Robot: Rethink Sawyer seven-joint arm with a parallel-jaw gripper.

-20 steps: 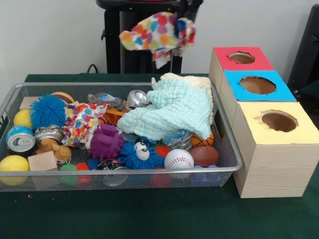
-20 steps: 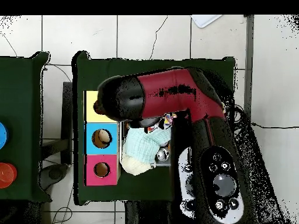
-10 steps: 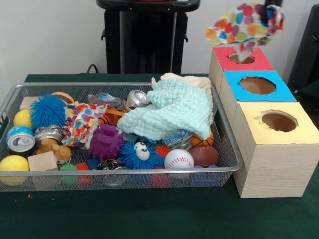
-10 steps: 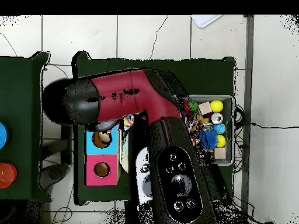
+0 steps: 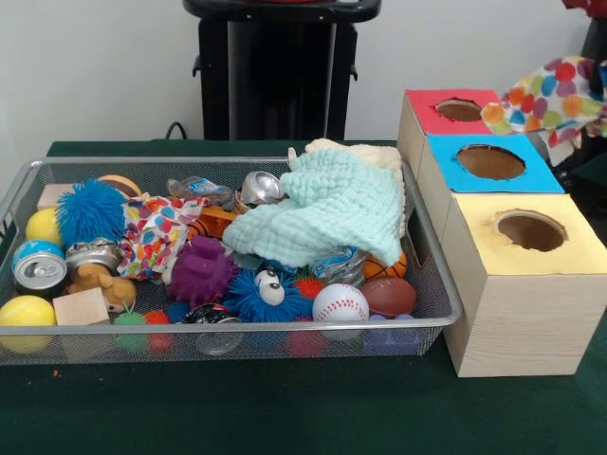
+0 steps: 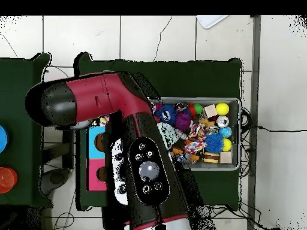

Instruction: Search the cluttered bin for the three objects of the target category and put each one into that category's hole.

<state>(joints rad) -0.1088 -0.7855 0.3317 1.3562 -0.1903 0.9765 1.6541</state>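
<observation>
A polka-dot cloth [image 5: 555, 95] hangs in the air at the right edge of the front view, behind and to the right of the blue-topped box [image 5: 446, 172]. My gripper [image 5: 594, 57] shows only partly at that edge, shut on the cloth's upper end. Three boxes with round holes stand in a row: red top [image 5: 427, 116], blue top, yellow top [image 5: 569, 256]. In the wire bin [image 5: 237, 343] lie a mint knitted cloth [image 5: 327, 209] over a cream one [image 5: 375, 154], and another polka-dot cloth [image 5: 156, 232]. From overhead my arm [image 6: 120, 120] hides the gripper and most of the boxes.
The bin also holds cans [image 5: 40, 267], spiky toys [image 5: 201, 270], a baseball [image 5: 340, 303], a small football [image 5: 389, 296], yellow balls [image 5: 27, 311] and a wooden block [image 5: 81, 307]. A black stand [image 5: 275, 76] rises behind the bin. A second table with coloured discs [image 6: 6, 178] lies left overhead.
The held polka-dot cloth has travelled right and down, from above the bin, past the red box, to beyond the blue box. The arm swung across the boxes overhead.
</observation>
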